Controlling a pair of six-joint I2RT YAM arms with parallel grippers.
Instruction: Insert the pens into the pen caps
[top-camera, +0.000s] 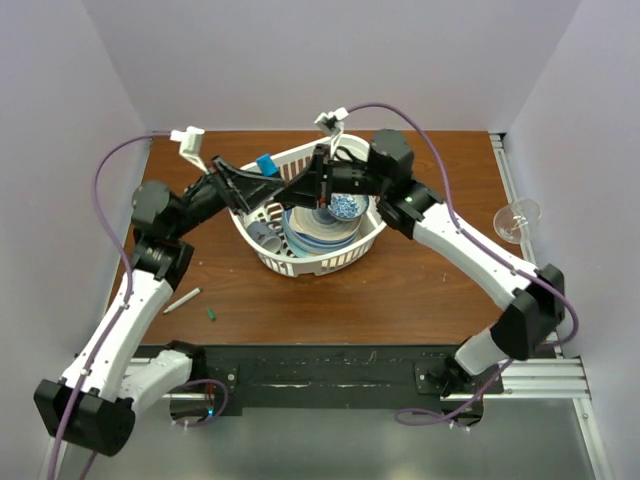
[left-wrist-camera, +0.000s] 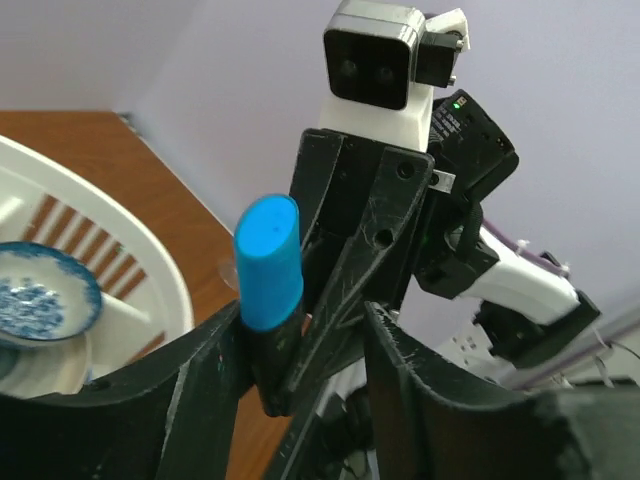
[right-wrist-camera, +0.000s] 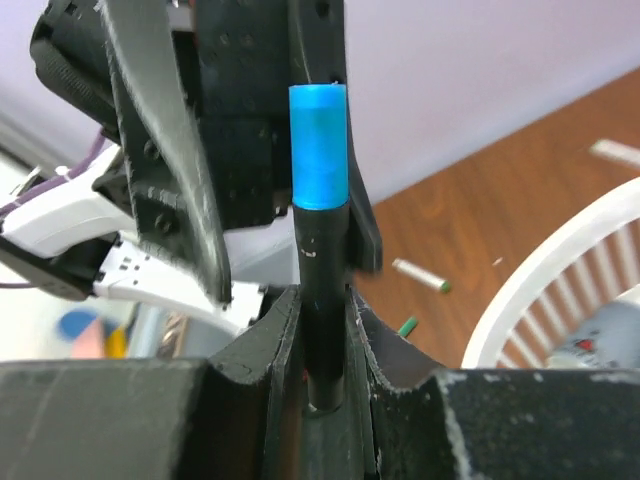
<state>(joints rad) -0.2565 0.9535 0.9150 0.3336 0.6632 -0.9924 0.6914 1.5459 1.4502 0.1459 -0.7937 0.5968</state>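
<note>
A black marker with a bright blue end (right-wrist-camera: 318, 150) stands upright between the fingers of my right gripper (right-wrist-camera: 323, 300), which is shut on its black barrel. My left gripper (left-wrist-camera: 305, 330) surrounds the same marker (left-wrist-camera: 268, 265) with its fingers apart; the marker leans on the left finger and a gap shows on the other side. From above, both grippers meet over the basket, left gripper (top-camera: 262, 188), right gripper (top-camera: 292, 188), blue end (top-camera: 266, 165) between them. A thin white pen (top-camera: 182, 300) and a tiny green pen cap (top-camera: 212, 313) lie on the table at the near left.
The white ribbed basket (top-camera: 300, 268) sits mid-table under both grippers, holding stacked blue-patterned dishes (top-camera: 345, 207) and a grey object (top-camera: 265, 235). A clear glass (top-camera: 515, 220) stands at the right edge. Walls close in the table on three sides.
</note>
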